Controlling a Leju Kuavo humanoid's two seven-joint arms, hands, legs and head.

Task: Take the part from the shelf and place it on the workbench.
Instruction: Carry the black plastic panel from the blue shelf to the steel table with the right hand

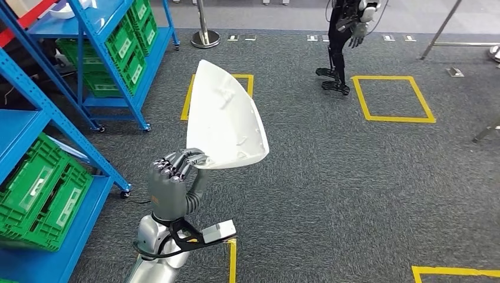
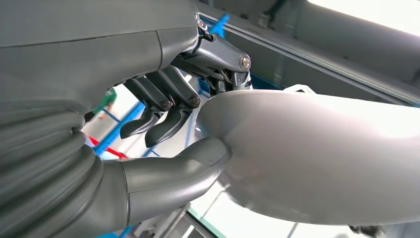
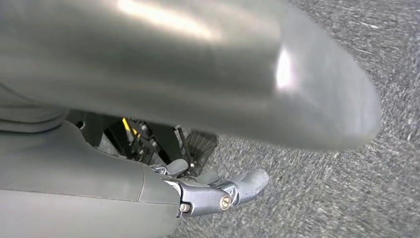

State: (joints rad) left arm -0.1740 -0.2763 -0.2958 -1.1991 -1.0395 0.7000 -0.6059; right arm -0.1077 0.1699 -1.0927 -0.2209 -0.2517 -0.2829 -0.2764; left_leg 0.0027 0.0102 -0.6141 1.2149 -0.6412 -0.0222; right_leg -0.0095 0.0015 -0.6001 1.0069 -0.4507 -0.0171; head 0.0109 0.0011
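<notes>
While its left hand [image 1: 171,177] pinches a smooth, curved white part [image 1: 224,118], grey carpet [image 1: 354,177] lies below.

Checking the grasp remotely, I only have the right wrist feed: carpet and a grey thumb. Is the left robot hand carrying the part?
Observer: Yes. The left robot hand holds the white curved panel up by its lower corner, in the head view.
Operator: Is it a solid pinch?
Observer: In the left wrist view the thumb presses one face of the panel edge and the dark fingers curl at the other.
Operator: Workbench in sight?
Observer: Not in these views. The head view has blue shelving with green crates to the left and yellow floor squares ahead.
</notes>
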